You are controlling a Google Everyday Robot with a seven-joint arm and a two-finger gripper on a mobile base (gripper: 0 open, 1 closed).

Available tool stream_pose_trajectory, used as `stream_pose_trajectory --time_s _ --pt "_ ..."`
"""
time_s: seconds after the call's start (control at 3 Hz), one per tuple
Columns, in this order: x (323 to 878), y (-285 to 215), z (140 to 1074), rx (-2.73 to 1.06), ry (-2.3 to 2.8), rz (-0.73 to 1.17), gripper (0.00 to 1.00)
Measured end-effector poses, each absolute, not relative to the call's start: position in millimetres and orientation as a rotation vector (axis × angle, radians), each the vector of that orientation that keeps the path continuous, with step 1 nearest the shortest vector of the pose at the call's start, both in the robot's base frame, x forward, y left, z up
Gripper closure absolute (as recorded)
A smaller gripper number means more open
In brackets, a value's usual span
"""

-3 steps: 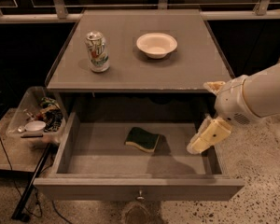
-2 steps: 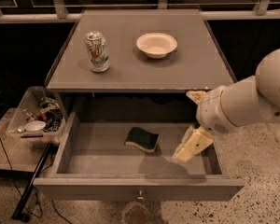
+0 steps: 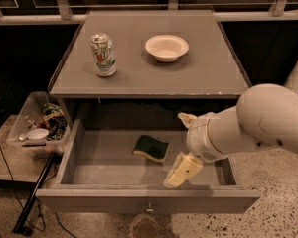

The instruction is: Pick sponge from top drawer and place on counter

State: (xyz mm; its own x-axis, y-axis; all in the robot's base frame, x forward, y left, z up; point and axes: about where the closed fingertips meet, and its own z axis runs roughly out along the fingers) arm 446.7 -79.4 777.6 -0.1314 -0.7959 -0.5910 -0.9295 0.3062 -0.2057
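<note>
**Pincer [image 3: 178,150] spread over the open top drawer [image 3: 104,165]**

The pincer's two fingers stand apart, gripping nothing, at 3 o'clock of the one sponge [image 3: 151,148], which lies on the drawer floor. The worktop [image 3: 188,78] carries one can [image 3: 104,54] at 10 o'clock and one white bowl [image 3: 166,47] at 12.

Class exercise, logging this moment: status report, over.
Tool over open drawer, front-right of sponge. Sponge lies on drawer floor, not gripped. Nothing between them.
</note>
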Motion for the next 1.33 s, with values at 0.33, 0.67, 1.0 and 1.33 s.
stream_pose_trajectory --time_s 0.33,0.67,1.0,1.33 --pt "450.7 -68.6 760.3 -1.514 1.931 0.266 0.0" --pt "496.0 -50.9 729.2 -1.487 1.871 0.225 0.0" --pt "496.0 -50.9 729.2 -1.488 1.871 0.225 0.0" --pt "498.0 -46.6 724.8 -1.495 1.878 0.235 0.0"
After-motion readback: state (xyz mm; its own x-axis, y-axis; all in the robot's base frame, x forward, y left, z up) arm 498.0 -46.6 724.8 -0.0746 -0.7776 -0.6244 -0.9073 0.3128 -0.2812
